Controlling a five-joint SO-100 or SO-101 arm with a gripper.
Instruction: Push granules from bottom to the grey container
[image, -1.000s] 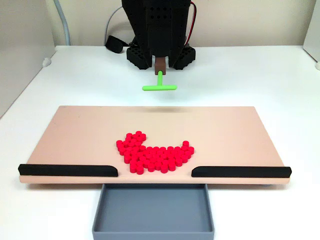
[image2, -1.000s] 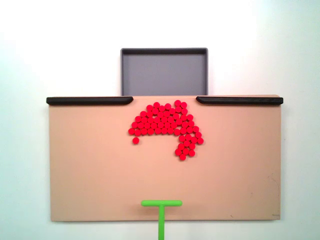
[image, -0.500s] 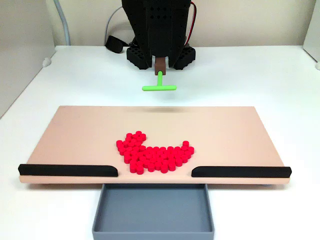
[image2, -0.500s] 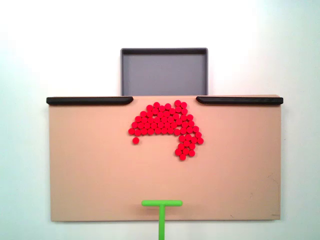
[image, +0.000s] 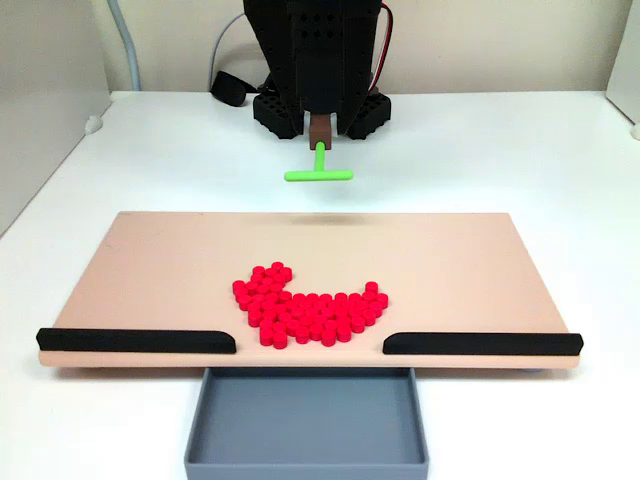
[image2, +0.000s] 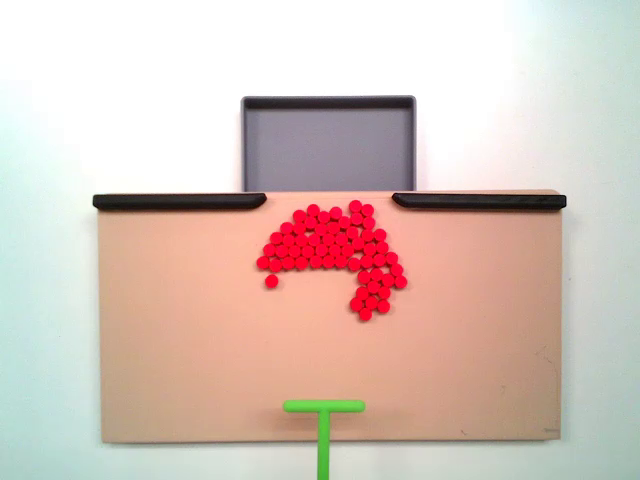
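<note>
While the granules (image2: 332, 254) sit clustered at the tan board's (image2: 180, 340) gated edge, your grey container (image2: 328, 145) is empty | nothing pushed yet | hand (image: 320, 130) grips the green T-stick (image: 319, 174) over the board's opposite edge | white tabletop (image: 500, 150), beige wall behind.

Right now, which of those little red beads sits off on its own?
The single bead at the lower left of the granules in the top-down fixed view; a bare gap of board separates it.
</note>
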